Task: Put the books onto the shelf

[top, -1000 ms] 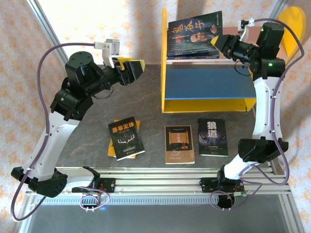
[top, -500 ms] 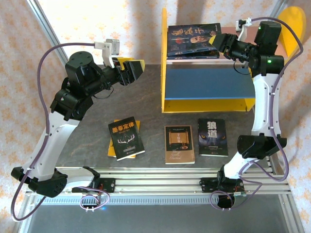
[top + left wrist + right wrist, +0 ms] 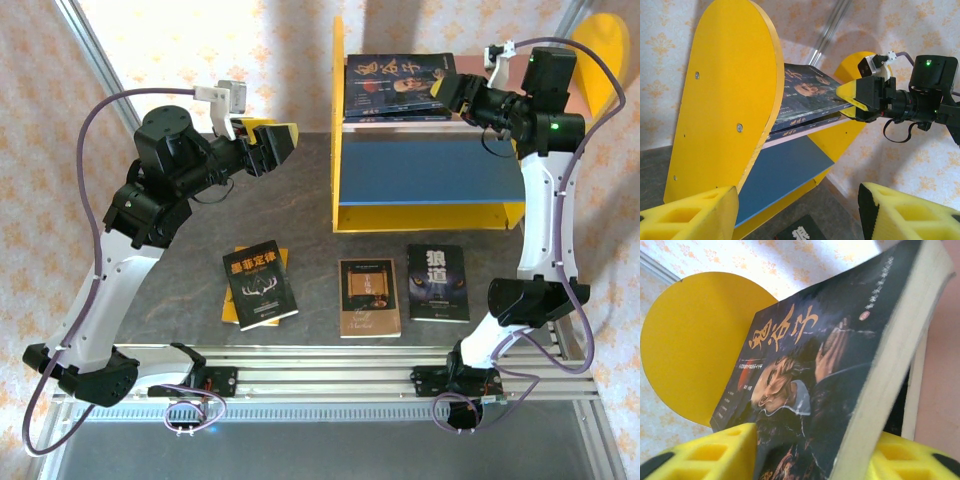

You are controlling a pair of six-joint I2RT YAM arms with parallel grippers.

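Observation:
A dark book with portraits (image 3: 397, 82) lies on another book on the shelf's (image 3: 338, 150) top pink board (image 3: 400, 124). My right gripper (image 3: 453, 92) stands at that book's right edge, jaws open around its corner; in the right wrist view the book (image 3: 805, 365) runs between the yellow fingers (image 3: 730, 450) with a gap beside the cover. My left gripper (image 3: 285, 140) hangs open and empty left of the shelf. On the table lie a black book with a yellow title (image 3: 260, 284) on top of a yellow one (image 3: 231, 312), a brown book (image 3: 369, 296) and a wolf-face book (image 3: 437, 283).
The blue lower board (image 3: 430, 170) is bare. The left wrist view looks past the shelf's yellow side panel (image 3: 725, 100) at the right gripper (image 3: 856, 97) and the stacked books (image 3: 807, 92). Patterned walls close the back and sides; a metal rail (image 3: 330, 380) runs along the near edge.
The right gripper's jaws have opened off the dark book, which has settled flat on the top board. The left arm has not moved.

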